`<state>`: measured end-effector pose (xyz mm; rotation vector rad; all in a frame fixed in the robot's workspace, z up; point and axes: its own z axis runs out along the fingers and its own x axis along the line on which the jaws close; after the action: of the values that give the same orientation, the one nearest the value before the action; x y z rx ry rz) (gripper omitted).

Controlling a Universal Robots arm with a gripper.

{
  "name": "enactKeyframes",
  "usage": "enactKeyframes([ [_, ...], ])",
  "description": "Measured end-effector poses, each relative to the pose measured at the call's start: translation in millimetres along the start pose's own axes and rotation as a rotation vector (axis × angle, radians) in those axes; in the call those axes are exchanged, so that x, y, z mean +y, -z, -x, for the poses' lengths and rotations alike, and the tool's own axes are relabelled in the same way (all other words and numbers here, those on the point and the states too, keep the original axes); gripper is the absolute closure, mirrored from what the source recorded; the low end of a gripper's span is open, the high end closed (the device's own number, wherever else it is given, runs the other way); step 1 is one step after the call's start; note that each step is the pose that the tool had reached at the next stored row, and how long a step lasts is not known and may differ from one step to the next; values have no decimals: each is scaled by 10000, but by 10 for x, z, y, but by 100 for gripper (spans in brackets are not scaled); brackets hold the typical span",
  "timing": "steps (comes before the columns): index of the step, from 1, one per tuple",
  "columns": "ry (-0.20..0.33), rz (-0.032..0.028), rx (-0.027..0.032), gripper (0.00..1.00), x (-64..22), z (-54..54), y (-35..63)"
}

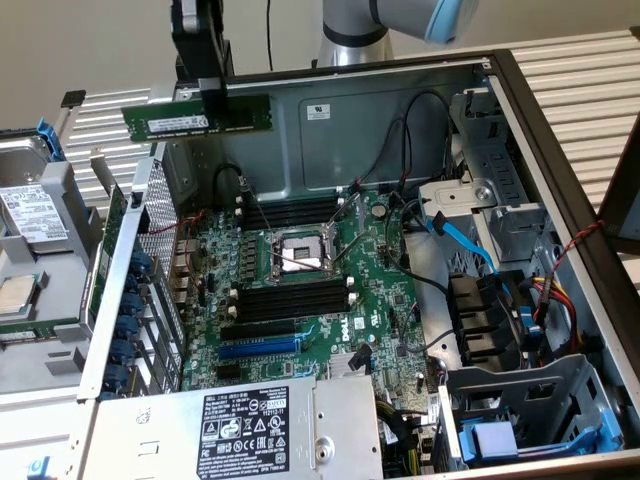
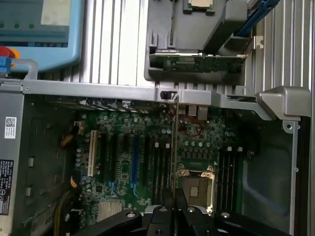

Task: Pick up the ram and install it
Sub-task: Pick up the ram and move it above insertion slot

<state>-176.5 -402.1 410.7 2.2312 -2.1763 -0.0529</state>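
Observation:
The ram [image 1: 197, 115] is a long green stick with a pale label, held level in the air above the open computer case's back left corner. My black gripper [image 1: 212, 92] is shut on its upper edge near the middle. In the wrist view the ram [image 2: 175, 142] shows edge-on as a thin line running out from between the fingers [image 2: 167, 210]. Below lies the green motherboard [image 1: 380, 300], with black memory slots [image 1: 290, 300] in front of the CPU socket [image 1: 298, 255] and more black slots [image 1: 290, 212] behind it.
A long blue slot [image 1: 258, 347] lies near the power supply [image 1: 250, 430]. Drive cages [image 1: 530, 410] and blue and black cables [image 1: 465, 240] crowd the exterior view's right. A tray with a hard drive [image 1: 30, 215] sits outside the case. A teach pendant [image 2: 39, 29] lies on the slatted table.

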Motion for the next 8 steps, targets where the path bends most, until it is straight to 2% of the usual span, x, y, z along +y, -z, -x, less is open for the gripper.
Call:
enactKeyframes([
  [8,1,0,-2,87,-366,38,-23],
])
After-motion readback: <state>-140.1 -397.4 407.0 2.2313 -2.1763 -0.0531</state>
